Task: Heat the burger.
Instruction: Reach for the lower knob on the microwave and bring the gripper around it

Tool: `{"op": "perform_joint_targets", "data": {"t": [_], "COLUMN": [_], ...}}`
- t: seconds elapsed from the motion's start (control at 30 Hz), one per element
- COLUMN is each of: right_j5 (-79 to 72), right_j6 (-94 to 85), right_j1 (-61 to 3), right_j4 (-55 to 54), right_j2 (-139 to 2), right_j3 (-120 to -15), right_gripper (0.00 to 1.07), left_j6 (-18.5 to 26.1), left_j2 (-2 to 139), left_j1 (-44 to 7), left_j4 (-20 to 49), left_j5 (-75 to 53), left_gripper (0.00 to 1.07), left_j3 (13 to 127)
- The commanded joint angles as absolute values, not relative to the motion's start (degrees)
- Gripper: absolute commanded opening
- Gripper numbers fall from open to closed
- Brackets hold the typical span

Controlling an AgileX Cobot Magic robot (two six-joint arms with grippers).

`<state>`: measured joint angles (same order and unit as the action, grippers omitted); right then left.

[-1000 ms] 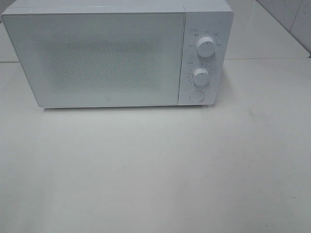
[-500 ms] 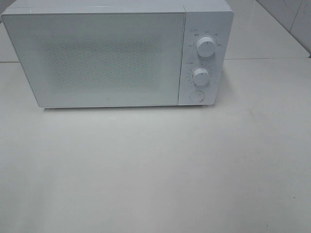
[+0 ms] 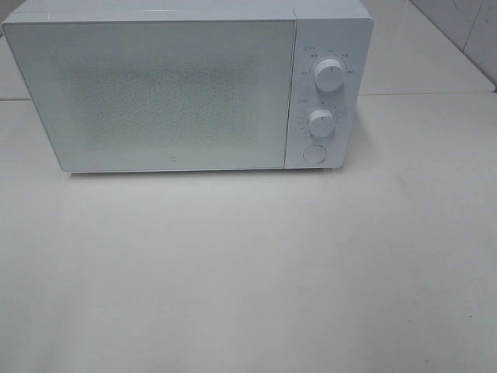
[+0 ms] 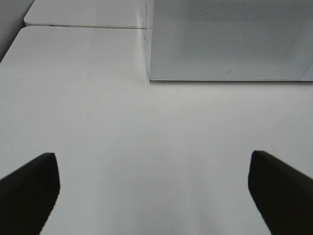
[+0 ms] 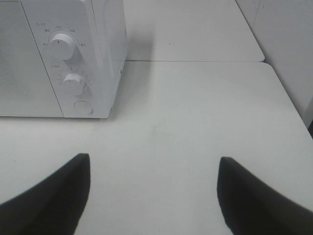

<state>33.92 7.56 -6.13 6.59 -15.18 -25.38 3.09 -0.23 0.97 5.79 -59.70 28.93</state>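
1. Microwave (image 3: 171, 93) stands at the back of a white table (image 3: 248, 272) in the high view. Its door (image 3: 155, 148) is shut, and the frosted panel hides the inside.
2. Burger shows in no view, and whether it sits behind that door cannot be told.
3. Only the high view shows the whole front, with an upper knob (image 3: 329, 76), a lower knob (image 3: 320, 122) and a round button (image 3: 314, 153) stacked down the right-hand panel. Neither arm appears in it.
4. The left wrist view adds the left gripper (image 4: 152, 161). Its dark jaws are spread wide with nothing between them, over bare table in front of the door's left corner. The knobs fall outside this view.
5. The right wrist view adds the right gripper (image 5: 154, 164), its jaws likewise apart and empty, over the table in front of the control panel. Both knobs and the button show here, but only a strip of the door.
6. Both wrist views also show a second table (image 5: 190, 29) butted against the first, behind it. All three views show a wall (image 5: 288, 49) beside the tables.
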Motion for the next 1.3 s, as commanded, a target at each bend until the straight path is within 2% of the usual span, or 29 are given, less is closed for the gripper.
{"op": "perform_joint_targets", "data": {"t": [0.03, 1.17, 1.3], "right_j5": [28.42, -22.35, -28.71], "right_j6": [7.91, 7.73, 4.3], "right_j1": [-5.96, -5.96, -5.96], "right_j4": [6.82, 6.76, 3.38], "right_j2": [-17.25, -57.52, -63.83], "right_j3": [-24.18, -21.83, -21.83], "right_gripper": [0.71, 0.71, 0.71], "left_j6": [2.64, 2.64, 2.64], "left_j2": [-1.49, -1.49, -1.49], "left_j1": [1.09, 1.09, 1.09], "left_j4": [5.84, 5.84, 5.84], "left_j5": [-59.36, -59.36, -59.36], "left_gripper": [0.98, 0.98, 0.98], "left_j3": [28.88, 28.88, 28.88]}}
